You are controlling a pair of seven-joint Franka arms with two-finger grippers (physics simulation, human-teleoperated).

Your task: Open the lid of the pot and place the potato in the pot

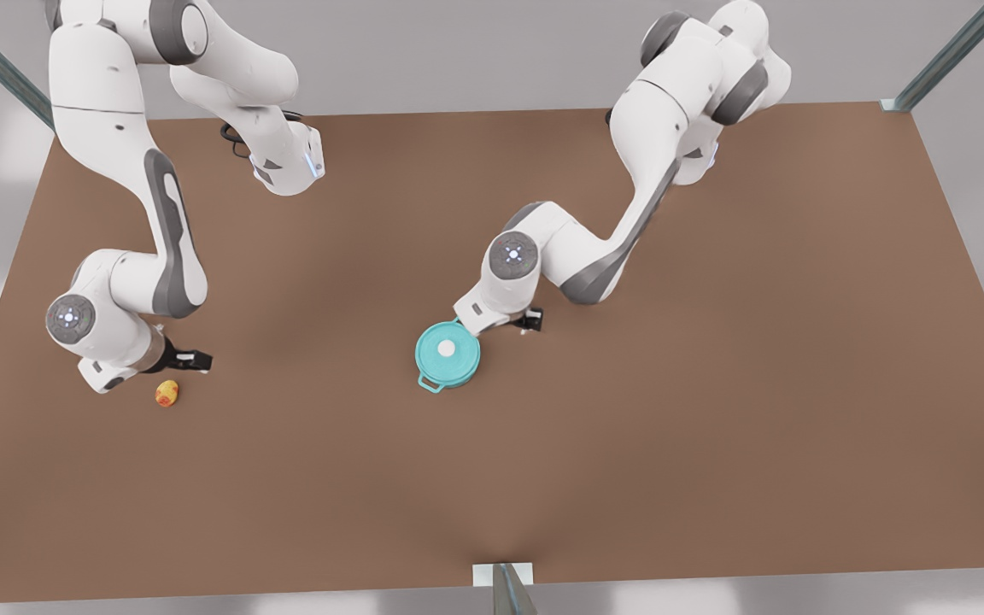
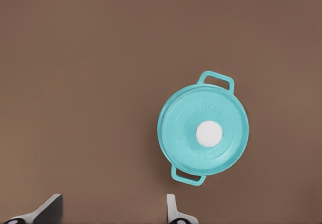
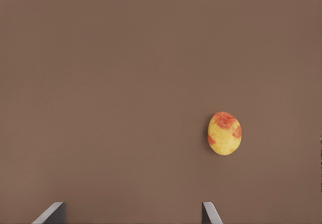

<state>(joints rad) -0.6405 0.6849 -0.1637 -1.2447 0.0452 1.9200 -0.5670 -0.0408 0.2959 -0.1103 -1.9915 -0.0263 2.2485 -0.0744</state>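
The teal pot (image 1: 431, 383) stands near the table's middle with the pot lid (image 1: 458, 361) lying flat on it, white knob up. My left gripper (image 1: 530, 322) hovers open just beside it, toward the front view's right; the left wrist view shows the pot lid (image 2: 181, 133), a loop handle of the pot (image 2: 216, 79) and my open left gripper (image 2: 113, 211) apart from them. The yellow-orange potato (image 1: 166, 393) lies at the front view's left. Close above it, my right gripper (image 1: 202, 361) is open and empty. In the right wrist view the potato (image 3: 224, 133) lies off to one side of the right gripper (image 3: 131, 213).
The brown table (image 1: 714, 384) stretches wide around both objects. Metal frame posts stand at the far corners (image 1: 953, 51) and at the middle of the near edge (image 1: 505, 585).
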